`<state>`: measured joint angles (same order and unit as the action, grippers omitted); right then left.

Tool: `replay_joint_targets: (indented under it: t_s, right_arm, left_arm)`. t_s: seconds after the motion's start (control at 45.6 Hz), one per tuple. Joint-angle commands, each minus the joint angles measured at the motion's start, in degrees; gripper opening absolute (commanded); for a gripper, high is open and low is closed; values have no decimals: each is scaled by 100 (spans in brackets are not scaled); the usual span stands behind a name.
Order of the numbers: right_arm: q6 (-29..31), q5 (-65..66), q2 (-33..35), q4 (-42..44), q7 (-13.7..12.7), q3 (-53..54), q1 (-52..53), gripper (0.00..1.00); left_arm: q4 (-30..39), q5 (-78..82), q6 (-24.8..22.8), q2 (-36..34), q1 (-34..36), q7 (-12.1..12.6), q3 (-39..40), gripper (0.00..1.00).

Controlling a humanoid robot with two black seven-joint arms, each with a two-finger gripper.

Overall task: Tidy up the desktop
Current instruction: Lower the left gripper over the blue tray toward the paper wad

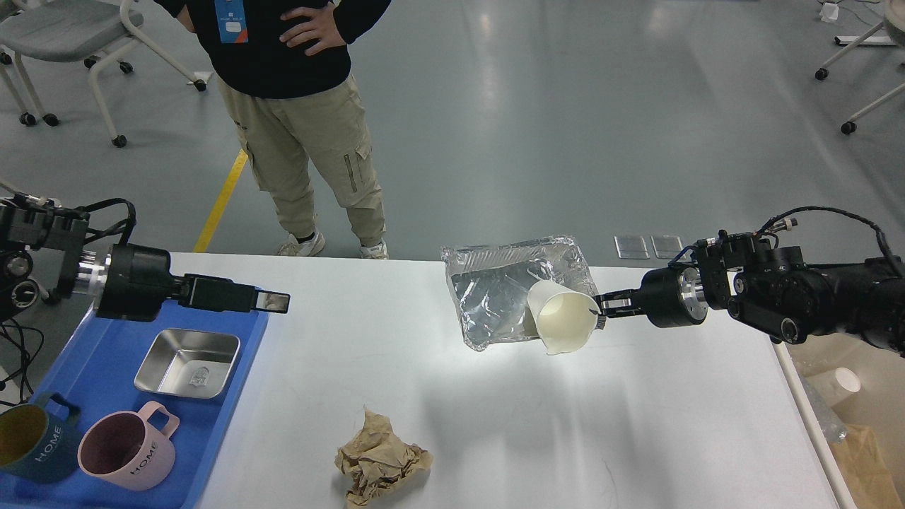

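Observation:
The white desktop (495,424) fills the lower view. My right gripper (601,307) comes in from the right and is shut on the rim of a white paper cup (562,322). The cup is tilted with its mouth toward me, over the near right corner of a crinkled silver foil bag (495,290). A crumpled brown paper ball (382,463) lies near the front edge. My left gripper (272,302) hangs empty over the far right edge of the blue tray (106,332). It is seen side-on, so its two fingers cannot be told apart.
The tray holds a steel dish (187,362), a pink mug (127,445) and a dark blue mug (32,438). A beige bin (848,417) with a cup in it stands off the right edge. A person (297,106) stands behind the table.

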<state>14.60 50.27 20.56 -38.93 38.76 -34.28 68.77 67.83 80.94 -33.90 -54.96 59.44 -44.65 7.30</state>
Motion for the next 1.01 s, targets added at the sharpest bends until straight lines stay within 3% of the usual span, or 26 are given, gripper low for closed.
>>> replay_joint_targets:
  t_s: [0.0,0.285,0.482,0.679,0.833,0.986]
  right_arm:
    - [-10,0,-17,8,0,0,-4,0]
    - [-18,0,-35,17,0,0,-48,0]
    - [-54,0,-43,17,0,0,-48,0]
    - [-54,0,-43,8,0,0,-48,0]
    - [-62,0,-52,8,0,-8,-39,0]
    - [-62,0,-52,-10,-9,-8,-21,0]
  left_arm:
    - [538,27,41,-471,-11,18,0,91]
    - [1601,63,147,-1649,-29,97,-70,91]
    - [1945,45,471,-2484,-283,756,-71,92]
    - [1954,45,928,-3179,-846,896,-106,93]
    - [1901,45,1368,-3302,-1145,1494,-132,94]
    - [1892,45,1509,-3363,-1259,1512,-132,94]
